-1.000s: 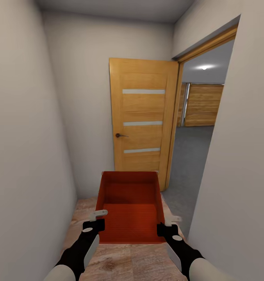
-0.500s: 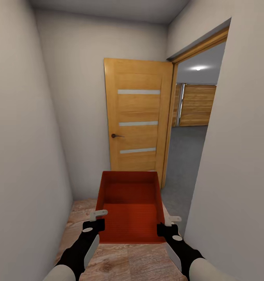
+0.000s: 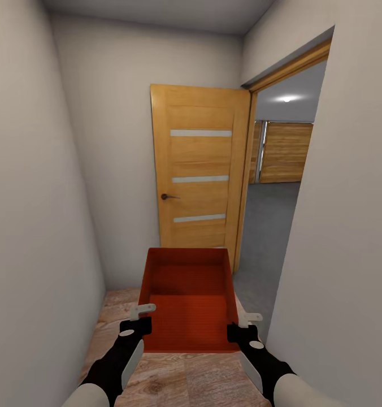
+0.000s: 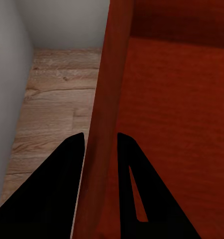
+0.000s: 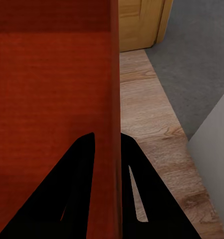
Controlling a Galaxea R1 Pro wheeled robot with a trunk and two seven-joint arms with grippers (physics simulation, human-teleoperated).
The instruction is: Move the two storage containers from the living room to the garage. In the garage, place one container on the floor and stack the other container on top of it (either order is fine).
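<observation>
Two arms entered the head view from the lower edge of the frame. Each forearm began as a smooth off-white, rounded shell at the bottom corners, then narrowed into a matte black wrist section. A pale grey-white panel ran along the inner side of each black wrist, and a small light oval mark sat on top near the end. The left gripper (image 3: 140, 316) and right gripper (image 3: 244, 324) ended in short, flat, light grey fingers. In both wrist views the fingers (image 4: 62, 184) showed as plain black tapering wedges, each inner one with a narrow slit.
</observation>
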